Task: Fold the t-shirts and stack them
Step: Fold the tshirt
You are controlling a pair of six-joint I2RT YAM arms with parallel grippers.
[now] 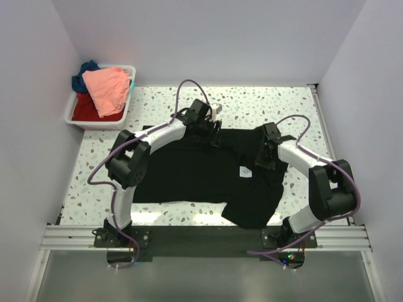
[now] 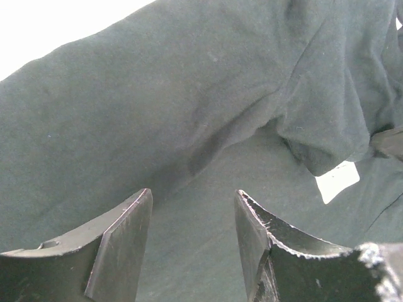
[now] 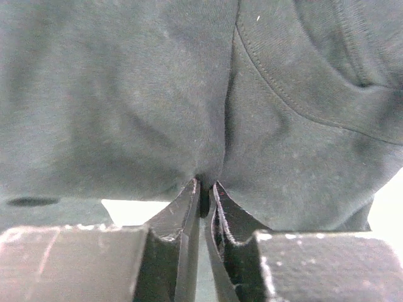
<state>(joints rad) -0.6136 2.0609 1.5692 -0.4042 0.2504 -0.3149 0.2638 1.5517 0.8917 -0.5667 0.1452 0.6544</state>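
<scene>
A black t-shirt (image 1: 195, 173) with a small white neck label (image 1: 245, 173) lies spread over the middle of the table. My left gripper (image 1: 213, 137) is open just above its far edge; the wrist view shows the two fingers apart with black cloth (image 2: 189, 113) under and between them. My right gripper (image 1: 262, 158) is shut on a pinch of the black shirt (image 3: 208, 126) near its right shoulder. The salmon-pink shirt (image 1: 107, 88), the red shirt (image 1: 88, 110) and the dark blue shirt (image 1: 85, 72) lie bundled in the bin.
A white plastic bin (image 1: 128, 100) stands at the far left corner of the speckled table (image 1: 277, 107). White walls close in the table on three sides. A metal rail (image 1: 201, 236) runs along the near edge.
</scene>
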